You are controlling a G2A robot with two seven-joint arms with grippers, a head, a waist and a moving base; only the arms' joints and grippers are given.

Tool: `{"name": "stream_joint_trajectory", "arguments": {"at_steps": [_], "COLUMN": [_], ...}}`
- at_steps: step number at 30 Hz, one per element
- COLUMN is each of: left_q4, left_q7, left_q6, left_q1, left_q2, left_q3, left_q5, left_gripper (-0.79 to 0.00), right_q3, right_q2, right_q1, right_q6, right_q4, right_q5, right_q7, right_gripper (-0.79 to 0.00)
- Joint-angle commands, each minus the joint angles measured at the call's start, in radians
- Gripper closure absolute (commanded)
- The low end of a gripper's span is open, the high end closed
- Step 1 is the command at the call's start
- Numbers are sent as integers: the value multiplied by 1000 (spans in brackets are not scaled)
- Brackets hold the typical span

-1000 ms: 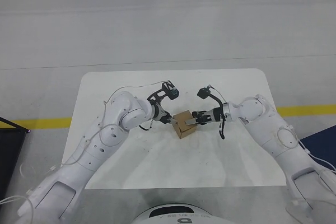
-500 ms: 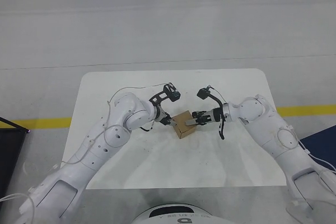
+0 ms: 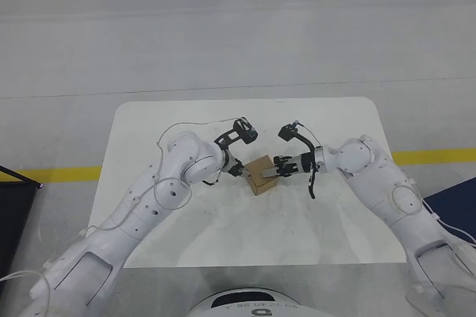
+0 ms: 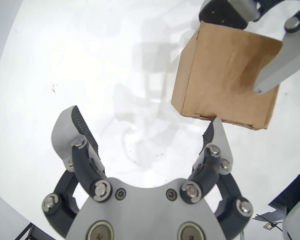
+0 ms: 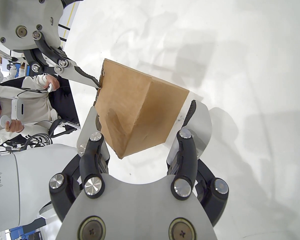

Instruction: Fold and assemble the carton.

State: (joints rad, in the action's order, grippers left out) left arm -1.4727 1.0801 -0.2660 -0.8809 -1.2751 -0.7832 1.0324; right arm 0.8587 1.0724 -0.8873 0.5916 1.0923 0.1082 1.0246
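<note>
**Top view: brown carton resting mid-desk between the two claws**

The small brown cardboard carton point(image 3: 262, 175) sits near the middle of the white desk point(image 3: 151, 139), folded up into a box shape. An arm comes at it from each side. The left claw point(image 3: 239, 168) is just beside one end of it, and the right claw point(image 3: 280, 166) is on the opposite end.

In the left wrist view, the left claw point(image 4: 145, 128) is released, its two ribbed fingers spread wide over bare desk point(image 4: 65, 51). One fingertip point(image 4: 211, 129) touches the carton's point(image 4: 222, 81) nearest lower edge, and the other is well apart from it. At the far side of the carton, the right claw point(image 4: 247, 46) straddles the box. Its dark pad stands just off the upper far edge, and its other finger lies across the adjoining face.

In the right wrist view, the right claw point(image 5: 142, 118) is open around the carton point(image 5: 137, 106), which is turned with one corner toward the wrist. One finger point(image 5: 90, 123) lies against one side and the other point(image 5: 198, 116) sits just beside the opposite edge. Beyond it, the left claw point(image 5: 91, 32) has one fingertip at the carton's far edge, where the cardboard's cut ends show.
</note>
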Motion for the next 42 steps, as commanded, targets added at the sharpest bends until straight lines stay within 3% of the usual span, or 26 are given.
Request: {"name": "stream_joint_trajectory", "arguments": {"at_steps": [1,12,14,16,17,24,25,26,28,35,42], "left_q4": [-4,-64,-69,-74,-77,-96,-101,-107,-114,-105,-105], "left_q7": [-7,-9,-11,-14,-17,-64,-75,-87,-115,-219,-219], "left_q6": [-6,-28,-28,-25,-22,-28,-32,-32,-30,1,1], "left_q1": [-3,-56,-64,-70,-73,-99,-106,-113,-129,-188,-188], "left_q2": [2,26,29,31,33,42,44,46,50,62,62], "left_q3": [-12,-92,-101,-110,-115,-174,-186,-199,-230,-341,-341], "left_q5": [-11,-27,-25,-25,-24,-88,-106,-125,-168,-329,-329], "left_gripper": [-785,-785,-785,-785,-785,-785,-785,-785,-785,-785,-785], "right_q3": [1,20,22,28,34,106,119,135,174,259,249], "right_q2": [-1,-9,-11,-13,-14,-43,-48,-54,-64,-82,-87], "right_q1": [-2,-21,-23,-28,-32,-123,-141,-159,-201,-319,-322], "right_q6": [0,2,2,10,18,126,152,186,260,325,369], "right_q4": [4,27,33,40,44,144,166,186,216,315,316], "right_q5": [3,24,29,37,45,201,223,244,289,522,556], "right_q7": [-2,-33,-37,-54,-69,-254,-277,-306,-389,-611,-586], "right_gripper": [-634,-671,-690,-757,-785,-785,-739,-613,0,0,0]}}
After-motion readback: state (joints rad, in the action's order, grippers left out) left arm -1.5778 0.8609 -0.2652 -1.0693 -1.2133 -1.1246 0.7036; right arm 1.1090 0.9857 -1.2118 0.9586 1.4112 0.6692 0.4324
